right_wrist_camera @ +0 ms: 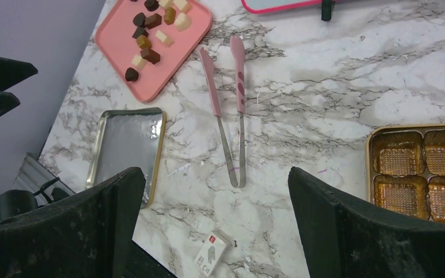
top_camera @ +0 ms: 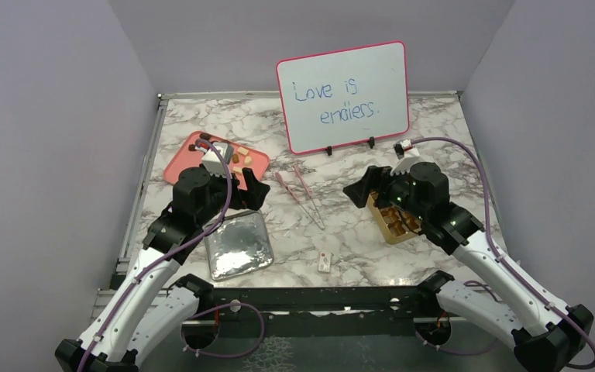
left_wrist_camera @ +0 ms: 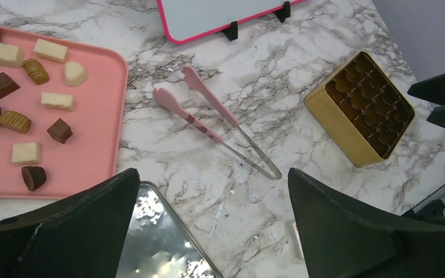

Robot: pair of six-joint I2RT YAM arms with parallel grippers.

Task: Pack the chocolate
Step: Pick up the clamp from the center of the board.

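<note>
The chocolate (left_wrist_camera: 17, 121) lies loose on a pink tray (left_wrist_camera: 87, 150) at the back left: several small dark brown, tan and white pieces (right_wrist_camera: 149, 56). In the overhead view the chocolate (top_camera: 240, 157) is partly hidden behind my left arm. An open gold box (left_wrist_camera: 359, 107) with empty moulded cells stands at the right (top_camera: 395, 225). My left gripper (top_camera: 249, 190) hovers open just right of the tray, with nothing between its fingers. My right gripper (top_camera: 360, 190) hovers open just left of the gold box (right_wrist_camera: 420, 171), also holding nothing.
Pink-handled tongs (top_camera: 302, 194) lie mid-table between the grippers. A silver lid (top_camera: 236, 244) rests at the near left beneath the left arm. A small white tag (top_camera: 325, 262) lies near the front edge. A whiteboard (top_camera: 343, 97) stands at the back.
</note>
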